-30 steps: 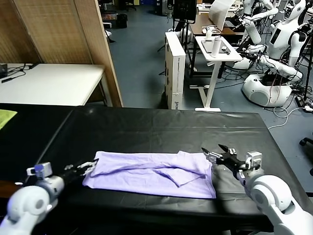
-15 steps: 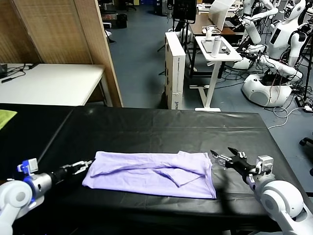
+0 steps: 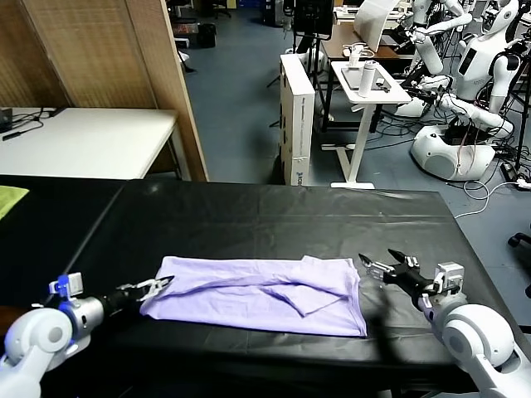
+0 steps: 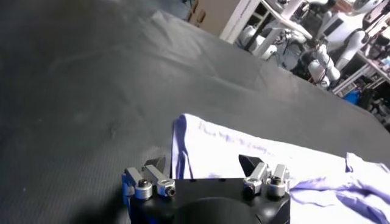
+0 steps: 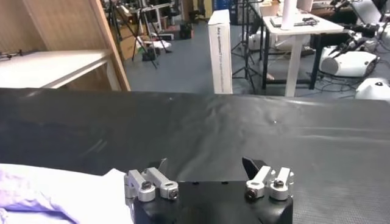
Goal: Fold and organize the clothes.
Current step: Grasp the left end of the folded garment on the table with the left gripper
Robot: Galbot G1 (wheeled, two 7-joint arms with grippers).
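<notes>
Both hands are open and empty: the left hand [image 3: 158, 287] sits at the 9 o'clock edge of the thin light lavender short-sleeved T-shirt [image 3: 257, 294], the right hand [image 3: 383, 264] just off its 3 o'clock edge. The step looks like lining up end grasps for a fold; next, each hand probably needs to close on its near edge. Lying mid-surface on the black sheeted surface [image 3: 274, 220], the shirt is already a wrinkled, partly folded band with overlapped layers.
</notes>
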